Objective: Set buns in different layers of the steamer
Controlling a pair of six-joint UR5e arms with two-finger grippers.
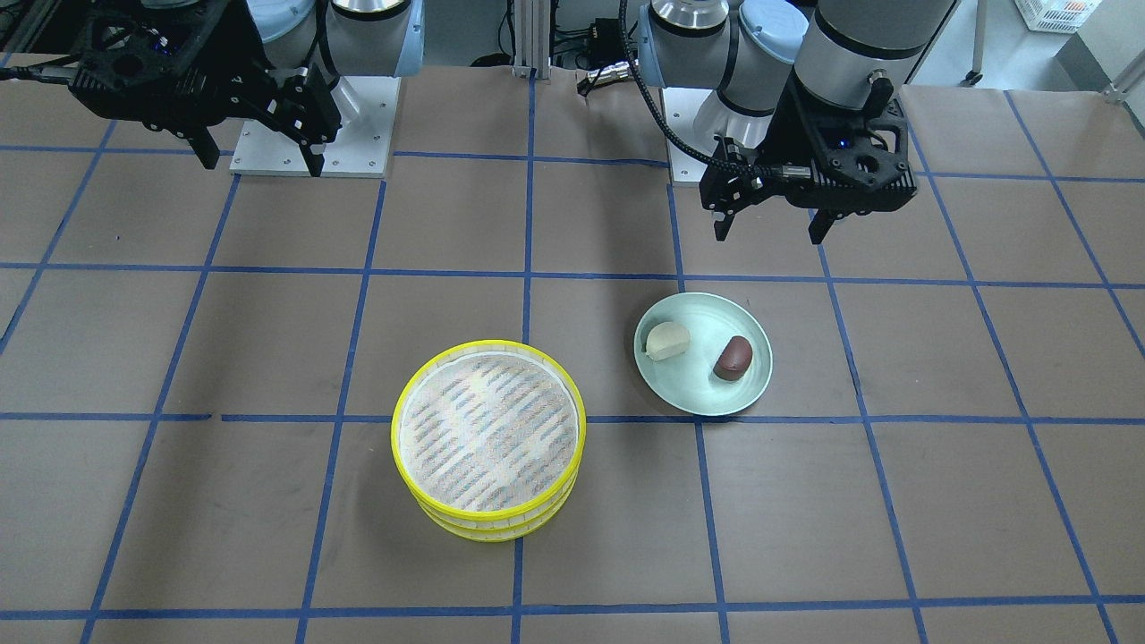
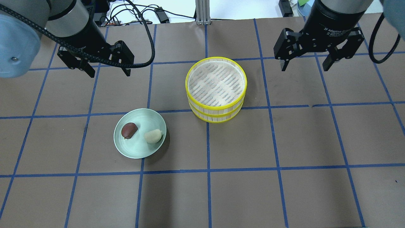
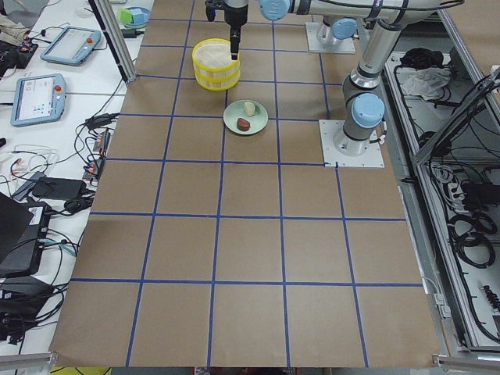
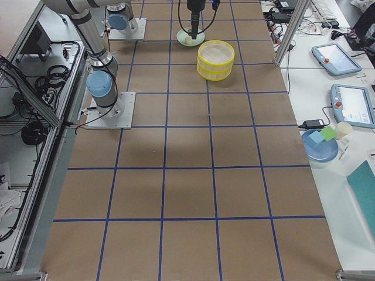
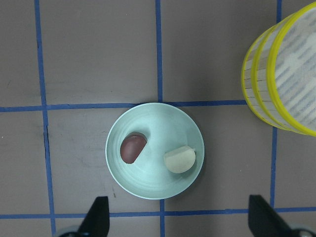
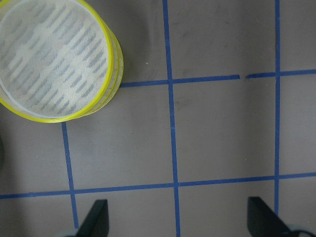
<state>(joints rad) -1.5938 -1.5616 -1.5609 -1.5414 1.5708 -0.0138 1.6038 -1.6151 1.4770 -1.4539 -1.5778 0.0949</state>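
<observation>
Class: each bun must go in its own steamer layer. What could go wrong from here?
1. The top tray sits stacked on the lower tray, covering it; both buns may end up in the top one unless it is lifted off first.
2. The cream bun and brown bun lie near each other on the plate; the open left gripper could knock one while grasping the other.

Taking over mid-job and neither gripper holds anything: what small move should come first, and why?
Probably swing the open right gripper over the top tray to lift it off. The trays are stacked, so the lower tray is covered. The cream bun and brown bun lie on the green plate, nearer the open left gripper.
</observation>
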